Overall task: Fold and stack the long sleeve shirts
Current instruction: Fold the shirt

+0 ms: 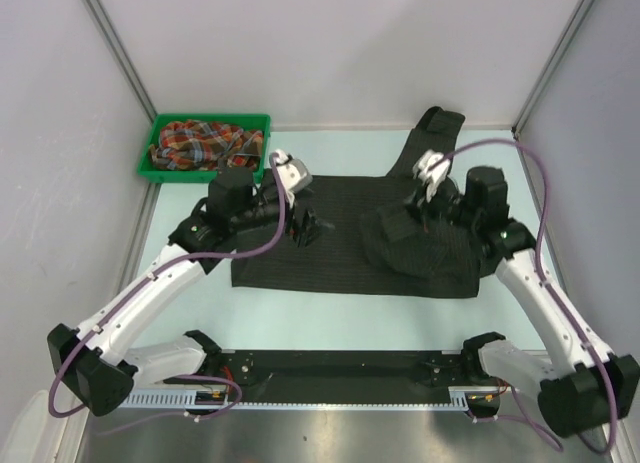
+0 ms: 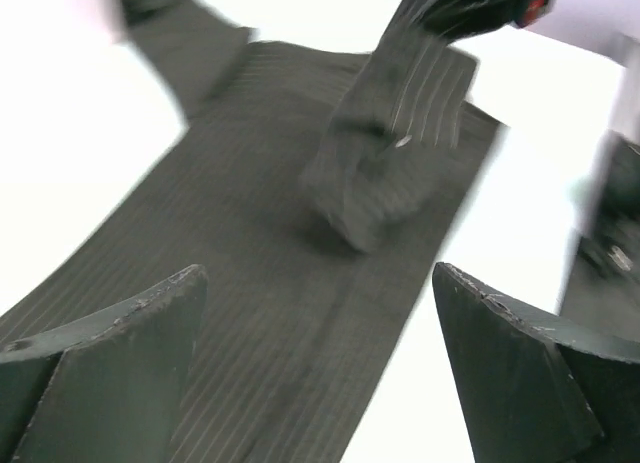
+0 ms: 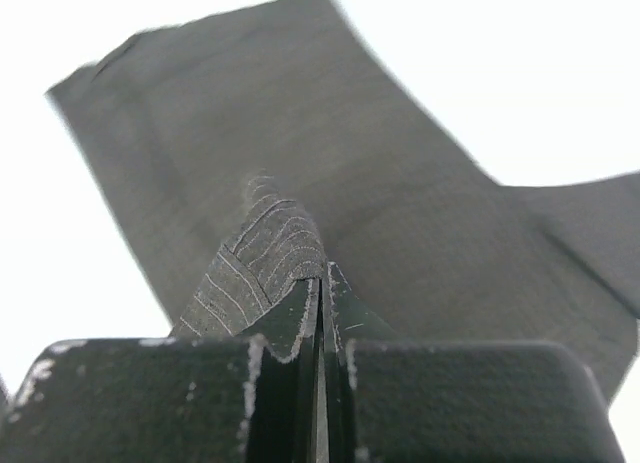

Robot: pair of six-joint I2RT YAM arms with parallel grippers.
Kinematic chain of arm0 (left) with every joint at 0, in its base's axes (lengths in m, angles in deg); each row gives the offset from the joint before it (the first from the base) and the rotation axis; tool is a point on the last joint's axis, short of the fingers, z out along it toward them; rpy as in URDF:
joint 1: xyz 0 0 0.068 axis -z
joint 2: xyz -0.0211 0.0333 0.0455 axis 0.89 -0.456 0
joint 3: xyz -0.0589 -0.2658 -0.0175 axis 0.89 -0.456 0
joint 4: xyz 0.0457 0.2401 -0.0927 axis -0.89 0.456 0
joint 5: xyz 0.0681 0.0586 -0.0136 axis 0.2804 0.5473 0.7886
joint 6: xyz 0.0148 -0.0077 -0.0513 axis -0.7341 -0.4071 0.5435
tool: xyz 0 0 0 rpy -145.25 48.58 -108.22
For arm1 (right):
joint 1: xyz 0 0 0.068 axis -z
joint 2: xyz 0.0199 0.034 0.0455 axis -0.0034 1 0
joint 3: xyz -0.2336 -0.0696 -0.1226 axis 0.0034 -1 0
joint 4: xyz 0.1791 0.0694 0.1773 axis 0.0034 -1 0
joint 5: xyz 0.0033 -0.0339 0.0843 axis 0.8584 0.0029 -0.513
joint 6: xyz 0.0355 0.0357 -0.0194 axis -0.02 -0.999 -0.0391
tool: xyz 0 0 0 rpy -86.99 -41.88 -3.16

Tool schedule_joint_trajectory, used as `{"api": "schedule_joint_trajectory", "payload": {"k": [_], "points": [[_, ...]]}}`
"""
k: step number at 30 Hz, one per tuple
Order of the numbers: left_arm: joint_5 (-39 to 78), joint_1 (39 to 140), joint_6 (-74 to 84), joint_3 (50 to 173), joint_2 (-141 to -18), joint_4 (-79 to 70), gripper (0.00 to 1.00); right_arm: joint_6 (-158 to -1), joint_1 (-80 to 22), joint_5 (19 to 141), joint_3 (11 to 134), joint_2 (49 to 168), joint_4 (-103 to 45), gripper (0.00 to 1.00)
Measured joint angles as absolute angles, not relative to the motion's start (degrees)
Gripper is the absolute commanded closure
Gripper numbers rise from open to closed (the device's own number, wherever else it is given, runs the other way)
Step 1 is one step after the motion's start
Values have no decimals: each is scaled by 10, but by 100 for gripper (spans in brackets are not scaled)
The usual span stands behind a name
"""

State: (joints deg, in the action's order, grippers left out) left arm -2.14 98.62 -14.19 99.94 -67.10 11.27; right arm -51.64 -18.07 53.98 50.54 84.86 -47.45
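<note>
The black pinstriped shirt (image 1: 340, 238) lies spread on the table, with one part trailing to the back right (image 1: 432, 133). My right gripper (image 1: 412, 223) is shut on a fold of it (image 3: 270, 243) and holds that bunch lifted over the shirt's right side. My left gripper (image 1: 303, 228) is open and empty, high above the shirt's left part; in the left wrist view its fingers (image 2: 130, 353) flank flat cloth (image 2: 260, 283) and the lifted bunch (image 2: 390, 153) shows ahead. The plaid shirt (image 1: 205, 143) lies crumpled in the green bin (image 1: 155, 138).
The green bin stands at the back left corner. Grey walls close in the table on left, back and right. Purple cables loop beside both arms. A black rail runs along the near edge (image 1: 340, 368).
</note>
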Motion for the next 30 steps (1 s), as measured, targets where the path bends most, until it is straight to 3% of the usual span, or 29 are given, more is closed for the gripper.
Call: {"api": "schedule_joint_trajectory", "payload": {"k": [6, 15, 30], "points": [[83, 974, -110, 1042, -681, 135, 1, -602, -80, 538, 600, 980, -385, 100], [112, 967, -110, 1047, -690, 159, 1, -598, -44, 491, 722, 1138, -313, 100], [188, 939, -98, 1011, -702, 177, 0, -517, -37, 500, 772, 1190, -304, 100]]}}
